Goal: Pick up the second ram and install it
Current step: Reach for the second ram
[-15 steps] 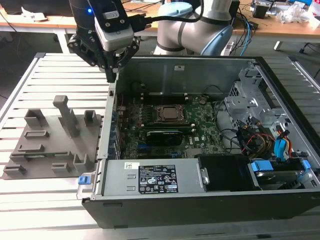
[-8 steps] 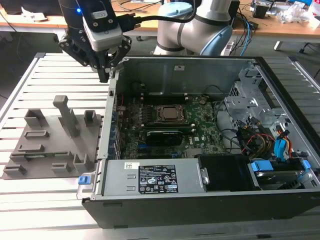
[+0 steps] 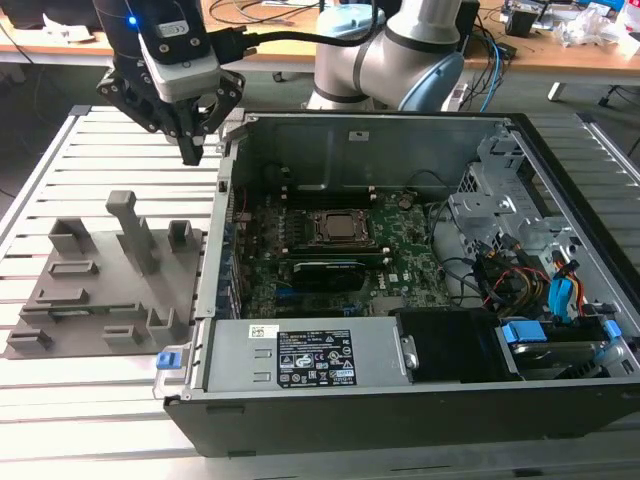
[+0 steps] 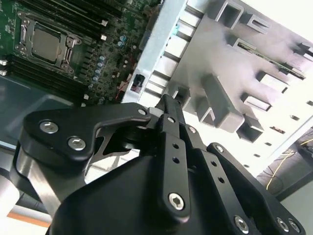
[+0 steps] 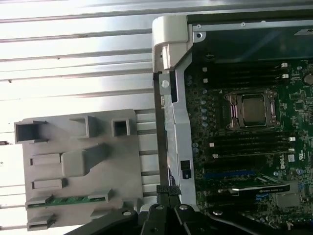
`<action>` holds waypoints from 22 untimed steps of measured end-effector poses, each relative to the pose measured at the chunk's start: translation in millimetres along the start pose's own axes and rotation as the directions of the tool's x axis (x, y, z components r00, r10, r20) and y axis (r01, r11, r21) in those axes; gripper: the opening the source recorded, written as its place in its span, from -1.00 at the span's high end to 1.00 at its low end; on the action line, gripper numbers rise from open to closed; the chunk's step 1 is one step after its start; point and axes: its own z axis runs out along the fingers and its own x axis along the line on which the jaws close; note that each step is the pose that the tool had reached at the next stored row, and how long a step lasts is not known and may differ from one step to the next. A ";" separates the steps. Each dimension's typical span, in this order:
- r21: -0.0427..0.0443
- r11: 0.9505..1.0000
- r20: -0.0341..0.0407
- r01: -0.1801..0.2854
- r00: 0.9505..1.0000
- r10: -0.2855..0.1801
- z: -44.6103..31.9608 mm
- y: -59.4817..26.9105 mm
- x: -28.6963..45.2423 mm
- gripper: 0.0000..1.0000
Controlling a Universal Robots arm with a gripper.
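The second ram [image 5: 66, 199], a thin green stick, sits in a holder along one edge of the grey tray [image 5: 122, 161], and nothing is touching it. From where I stand, the slatted metal table [image 3: 90, 140] carries everything. On it lies the open computer case [image 3: 380, 385] with its side off and the green motherboard [image 3: 405, 260] facing up. The tray rests on the table just beside the case, on the exterior view's left of it. On the board, the processor socket [image 5: 252, 108] has long black memory slots [image 5: 244, 147] on either side. The gripper [image 3: 192, 152] hangs above the table near the case's far corner, over the strip between the tray and the case wall and well apart from the stick. Its fingers are pressed together with nothing between them.
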 end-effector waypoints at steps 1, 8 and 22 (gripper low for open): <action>0.000 1.000 0.000 0.000 1.000 0.000 0.0 -0.2 2.6 0.79; 0.000 1.000 0.000 0.000 1.000 0.000 -0.3 -1.5 19.4 0.79; 0.000 1.000 0.000 0.000 1.000 0.000 -1.3 -5.9 78.5 0.79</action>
